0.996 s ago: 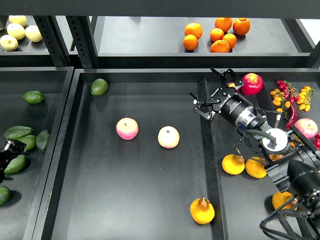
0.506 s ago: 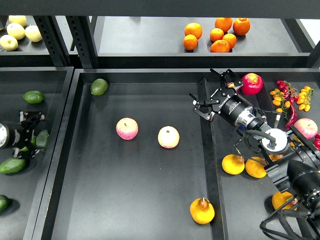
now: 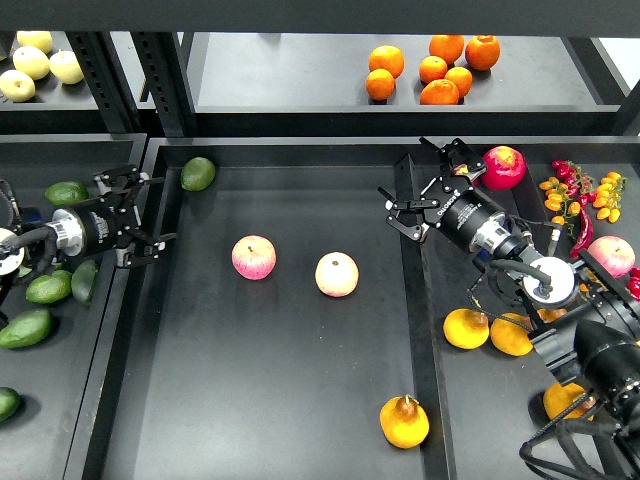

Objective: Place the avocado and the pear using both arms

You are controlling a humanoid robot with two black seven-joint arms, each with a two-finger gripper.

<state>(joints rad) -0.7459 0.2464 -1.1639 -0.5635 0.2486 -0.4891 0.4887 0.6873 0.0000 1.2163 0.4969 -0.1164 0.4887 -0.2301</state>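
The pear (image 3: 404, 421), yellow-orange with a brown stem, lies at the front of the middle tray (image 3: 300, 400). Several dark green avocados lie in the left bin, among them an elongated one (image 3: 25, 327); I cannot tell which is the task's avocado. A smaller, rounder, lighter green avocado (image 3: 198, 173) lies in the tray's back left corner. My left gripper (image 3: 165, 211) is open and empty over the wall between left bin and tray. My right gripper (image 3: 408, 180) is open and empty over the tray's right wall, far behind the pear.
Two pink-and-yellow apples (image 3: 254, 257) (image 3: 337, 274) lie mid-tray. The right bin holds yellow-orange fruit (image 3: 467, 328), a red pomegranate (image 3: 504, 167), small tomatoes and peppers (image 3: 580, 195). Oranges (image 3: 432, 70) and pale apples (image 3: 40, 62) sit on the back shelf.
My left arm has come up from the bin's lower left and now reaches right to the bin's right wall, gripper open. Avocados near it shifted slightly. The right arm has not moved.
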